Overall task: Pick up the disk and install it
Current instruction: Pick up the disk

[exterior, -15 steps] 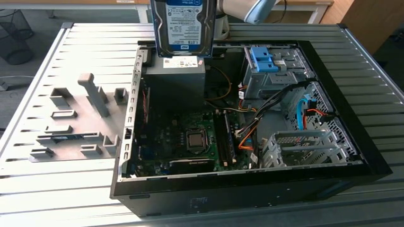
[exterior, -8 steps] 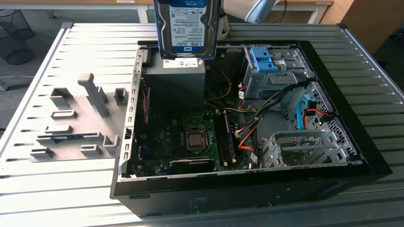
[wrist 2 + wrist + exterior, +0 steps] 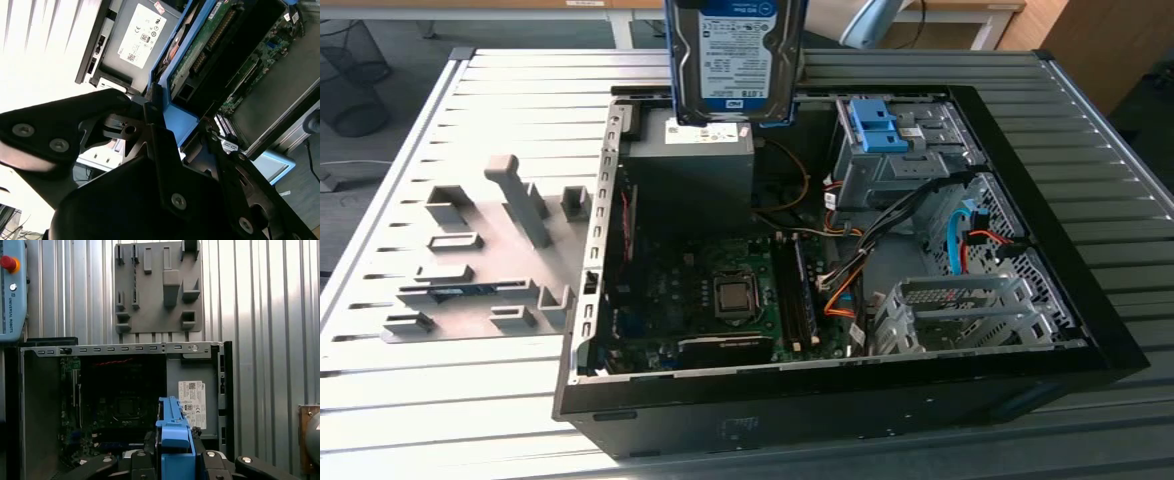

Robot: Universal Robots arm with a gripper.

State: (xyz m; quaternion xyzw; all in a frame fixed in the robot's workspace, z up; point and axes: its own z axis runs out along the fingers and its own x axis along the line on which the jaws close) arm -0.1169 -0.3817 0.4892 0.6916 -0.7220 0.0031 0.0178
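Aloft, gripper (image 3: 176, 120) clasps flat rectangular disk (image 3: 731, 55) (blue plastic frame (image 3: 175, 436)).

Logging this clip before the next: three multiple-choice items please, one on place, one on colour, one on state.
1. The flat silver disk with white-and-blue label is: A flat on the table; B held up over the large grey power-supply box; C seated in a bay.
2. Its plastic frame is: A blue; B red; C yellow.
3. The black gripper is: A open; B touching the table; C shut on the disk.
B, seen aloft in the exterior view; A, in both wrist views; C, it clamps the frame.
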